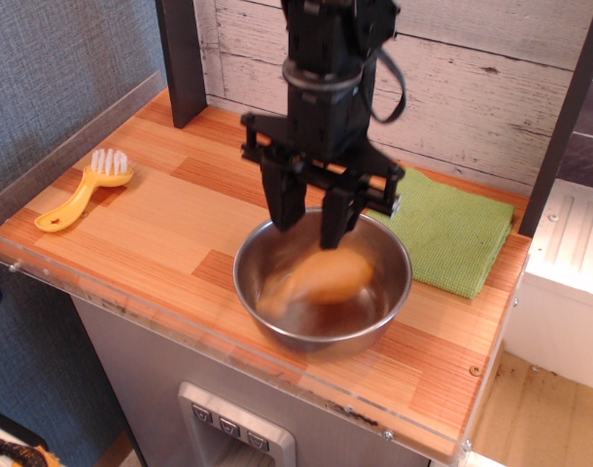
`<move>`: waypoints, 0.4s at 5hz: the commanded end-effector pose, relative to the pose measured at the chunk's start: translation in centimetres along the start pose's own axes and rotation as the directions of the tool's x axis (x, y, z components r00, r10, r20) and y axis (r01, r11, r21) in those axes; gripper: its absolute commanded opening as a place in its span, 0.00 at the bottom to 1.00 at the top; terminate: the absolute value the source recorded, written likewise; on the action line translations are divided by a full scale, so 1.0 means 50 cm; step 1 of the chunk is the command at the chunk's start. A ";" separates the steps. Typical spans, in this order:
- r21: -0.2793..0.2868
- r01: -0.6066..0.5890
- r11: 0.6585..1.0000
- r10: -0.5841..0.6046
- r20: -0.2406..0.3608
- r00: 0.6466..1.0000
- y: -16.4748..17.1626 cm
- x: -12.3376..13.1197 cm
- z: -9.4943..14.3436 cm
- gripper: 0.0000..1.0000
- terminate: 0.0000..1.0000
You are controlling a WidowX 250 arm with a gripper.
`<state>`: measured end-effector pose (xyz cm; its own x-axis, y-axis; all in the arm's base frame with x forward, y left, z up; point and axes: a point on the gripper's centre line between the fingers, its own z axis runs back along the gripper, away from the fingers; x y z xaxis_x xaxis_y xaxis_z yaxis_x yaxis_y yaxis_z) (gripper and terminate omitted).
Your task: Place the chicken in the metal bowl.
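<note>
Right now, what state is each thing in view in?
chicken: blurred, inside the bowl, free of the jaws
metal bowl: upright, holding the chicken
gripper: open, above the bowl
green cloth: folded flat beside the bowl
brush: lying flat, far left

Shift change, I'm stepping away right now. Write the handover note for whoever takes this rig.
Gripper: open, empty, hanging just above the back rim of the metal bowl.
Chicken: inside the bowl, motion-blurred, so apparently just let go and not yet settled.
Also on the counter: green cloth to the right of the bowl, yellow brush far left; neither is in the way.
Done: pick, carry, release.
Left: check that the chicken comes to rest in the bowl, then lift the arm clear.
</note>
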<state>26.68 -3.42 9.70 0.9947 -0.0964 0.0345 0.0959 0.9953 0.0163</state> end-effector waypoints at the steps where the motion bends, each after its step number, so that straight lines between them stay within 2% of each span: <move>1: -0.030 -0.024 0.999 0.028 0.116 0.993 0.088 0.037 0.096 1.00 0.00; 2: -0.034 -0.007 0.999 0.011 0.122 0.992 0.108 0.037 0.109 1.00 0.00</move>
<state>27.88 0.82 13.23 0.9910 -0.0960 0.0930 0.0991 0.9947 -0.0289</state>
